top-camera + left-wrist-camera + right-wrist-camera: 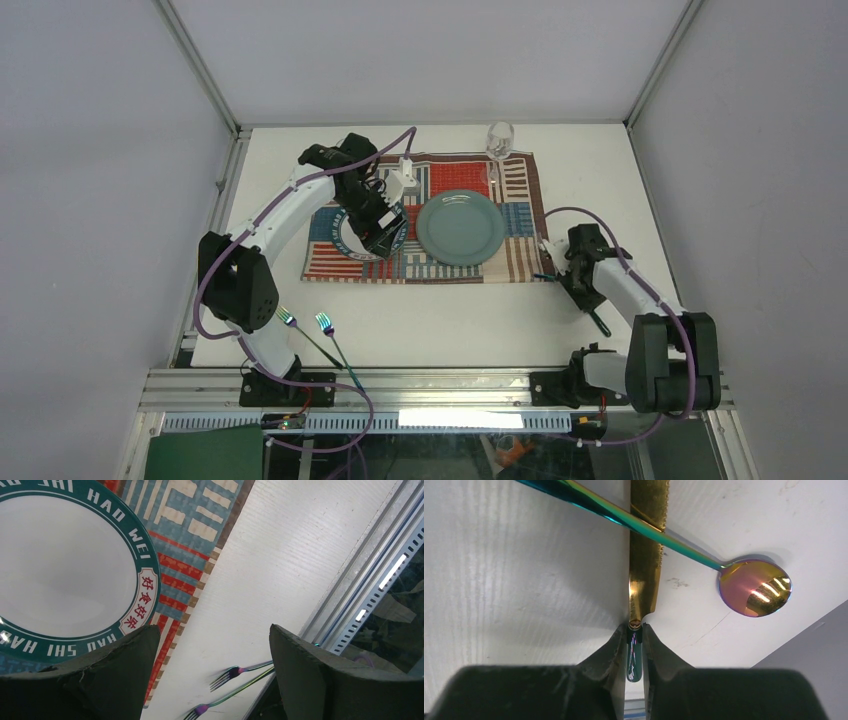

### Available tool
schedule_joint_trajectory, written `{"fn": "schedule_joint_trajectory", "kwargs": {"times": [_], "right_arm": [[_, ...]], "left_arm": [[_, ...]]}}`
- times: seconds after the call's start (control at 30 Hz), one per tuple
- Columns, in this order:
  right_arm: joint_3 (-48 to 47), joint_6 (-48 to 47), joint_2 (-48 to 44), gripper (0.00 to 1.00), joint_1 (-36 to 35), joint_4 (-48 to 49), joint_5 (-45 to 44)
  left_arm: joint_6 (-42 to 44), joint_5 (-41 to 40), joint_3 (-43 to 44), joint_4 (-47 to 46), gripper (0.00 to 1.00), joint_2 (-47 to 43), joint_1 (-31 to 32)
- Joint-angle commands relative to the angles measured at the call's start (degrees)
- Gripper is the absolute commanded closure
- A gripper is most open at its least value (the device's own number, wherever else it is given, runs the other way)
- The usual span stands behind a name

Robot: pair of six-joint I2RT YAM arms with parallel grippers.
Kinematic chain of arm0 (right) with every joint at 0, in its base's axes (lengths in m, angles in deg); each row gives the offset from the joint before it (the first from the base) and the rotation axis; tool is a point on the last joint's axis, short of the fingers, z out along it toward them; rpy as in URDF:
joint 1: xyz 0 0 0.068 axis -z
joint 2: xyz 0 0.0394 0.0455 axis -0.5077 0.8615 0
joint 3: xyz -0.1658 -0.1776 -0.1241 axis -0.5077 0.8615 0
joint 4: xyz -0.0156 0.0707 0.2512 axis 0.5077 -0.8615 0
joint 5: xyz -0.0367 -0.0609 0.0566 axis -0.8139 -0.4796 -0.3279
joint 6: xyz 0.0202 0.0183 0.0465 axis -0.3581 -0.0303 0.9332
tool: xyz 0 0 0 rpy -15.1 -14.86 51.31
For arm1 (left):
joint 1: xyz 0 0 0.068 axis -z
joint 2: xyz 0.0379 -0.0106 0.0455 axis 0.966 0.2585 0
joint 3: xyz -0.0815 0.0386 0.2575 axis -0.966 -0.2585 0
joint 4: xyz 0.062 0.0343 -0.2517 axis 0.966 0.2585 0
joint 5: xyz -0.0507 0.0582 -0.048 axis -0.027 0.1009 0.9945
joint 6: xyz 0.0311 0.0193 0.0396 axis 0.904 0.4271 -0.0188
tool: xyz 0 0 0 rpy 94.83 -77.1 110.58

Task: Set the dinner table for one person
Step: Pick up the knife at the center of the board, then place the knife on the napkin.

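Note:
The white dinner table (450,320) holds a striped patchwork placemat (515,182). On the mat are a large green plate (460,227) and a smaller white plate with a teal lettered rim (65,565). My left gripper (378,226) hovers over the small plate, open and empty (215,675). A wine glass (499,140) stands at the mat's far edge. My right gripper (636,630) is shut on the dark handle of a gold serrated knife (644,555), low over the table right of the mat (557,272). An iridescent spoon (754,587) lies with its handle across the blade.
Two iridescent forks (305,328) lie near the left arm's base at the table's front edge; they also show in the left wrist view (235,672). Aluminium frame rails (450,385) edge the table, and grey walls enclose it.

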Motion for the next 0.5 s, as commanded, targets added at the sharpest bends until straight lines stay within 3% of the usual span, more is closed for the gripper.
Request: {"fn": "schedule_joint_trajectory", "kwargs": {"times": [0.0, 0.47], "right_arm": [[0.5, 0.5, 0.2, 1.0, 2.4, 6.3, 2.1], [-10.2, 3.8, 3.3, 1.0, 3.1, 10.9, 6.5]], "left_arm": [[-0.2, 1.6, -0.2, -1.6, 0.16, -1.5, 0.4], [-0.4, 0.6, -4.5, -3.2, 0.16, -3.5, 0.4]]}}
